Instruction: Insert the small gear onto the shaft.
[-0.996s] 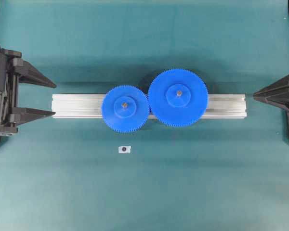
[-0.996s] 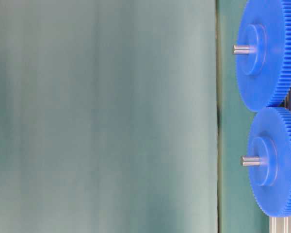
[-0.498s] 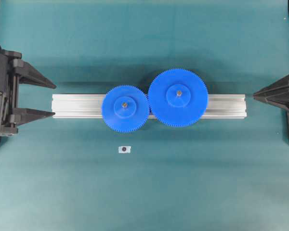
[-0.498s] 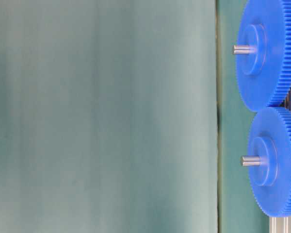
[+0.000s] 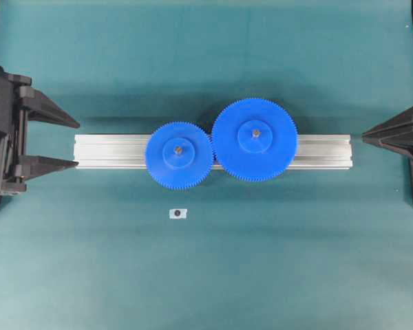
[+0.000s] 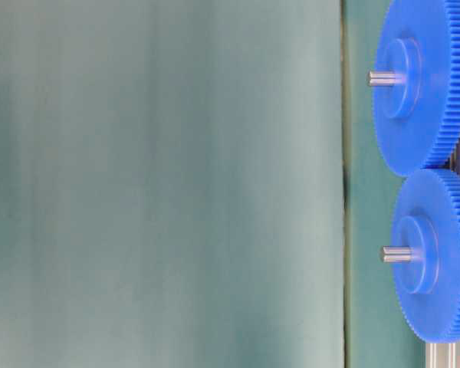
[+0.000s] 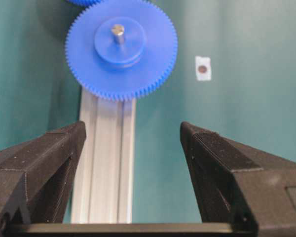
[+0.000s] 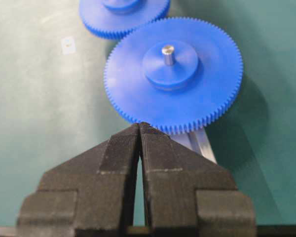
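Note:
The small gear (image 5: 179, 155) lies on the aluminium rail (image 5: 103, 151), and the shaft (image 5: 177, 149) pokes up through its hub. Its teeth meet those of the wider blue gear (image 5: 255, 139) to its right. The table-level view shows the small gear (image 6: 437, 257) with the grey shaft (image 6: 395, 254) sticking out of the hub. My left gripper (image 5: 78, 143) is open and empty, off the rail's left end. In the left wrist view the small gear (image 7: 121, 47) and shaft (image 7: 118, 30) are ahead of the open left gripper (image 7: 132, 127). My right gripper (image 5: 363, 136) is shut and empty, beyond the rail's right end.
A small white tag with a dark dot (image 5: 177, 213) lies on the green mat in front of the small gear. The wider gear (image 8: 173, 74) sits on its own pin just ahead of the shut right gripper (image 8: 139, 124). The rail (image 7: 106, 163) lies below and beyond the left fingers.
The left gripper has eased slightly lower, still open. The gears and the right gripper have not moved.

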Robot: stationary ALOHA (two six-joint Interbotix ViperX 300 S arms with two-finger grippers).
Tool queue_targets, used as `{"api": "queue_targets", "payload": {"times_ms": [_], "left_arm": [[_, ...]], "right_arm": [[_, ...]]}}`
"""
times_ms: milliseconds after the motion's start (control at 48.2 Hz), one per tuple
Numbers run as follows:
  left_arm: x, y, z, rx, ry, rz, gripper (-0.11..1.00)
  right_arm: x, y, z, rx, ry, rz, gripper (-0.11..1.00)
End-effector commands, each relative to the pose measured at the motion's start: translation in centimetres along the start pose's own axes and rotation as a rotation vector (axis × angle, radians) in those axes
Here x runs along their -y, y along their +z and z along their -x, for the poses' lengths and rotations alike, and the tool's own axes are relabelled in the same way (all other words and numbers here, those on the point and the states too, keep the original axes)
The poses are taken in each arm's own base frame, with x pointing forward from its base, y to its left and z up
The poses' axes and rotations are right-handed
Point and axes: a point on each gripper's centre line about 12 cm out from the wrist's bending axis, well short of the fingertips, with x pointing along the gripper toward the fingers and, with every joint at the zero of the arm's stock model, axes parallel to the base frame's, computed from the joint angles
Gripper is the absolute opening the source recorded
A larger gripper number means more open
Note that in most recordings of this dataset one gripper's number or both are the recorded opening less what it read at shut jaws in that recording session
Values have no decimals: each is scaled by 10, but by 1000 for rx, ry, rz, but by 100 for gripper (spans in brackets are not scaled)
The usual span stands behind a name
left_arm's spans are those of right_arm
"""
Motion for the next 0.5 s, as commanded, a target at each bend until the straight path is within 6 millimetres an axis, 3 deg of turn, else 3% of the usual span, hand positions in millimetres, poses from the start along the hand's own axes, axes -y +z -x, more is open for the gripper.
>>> {"api": "queue_targets", "payload": {"times_ms": [0, 477], "left_arm": [[0, 5, 1, 15, 1, -4, 76], [0, 4, 0, 15, 0, -2, 76]], "right_arm": [[-1, 5, 0, 14, 0, -3, 8], [0, 2, -1, 6, 0, -1, 8]]}}
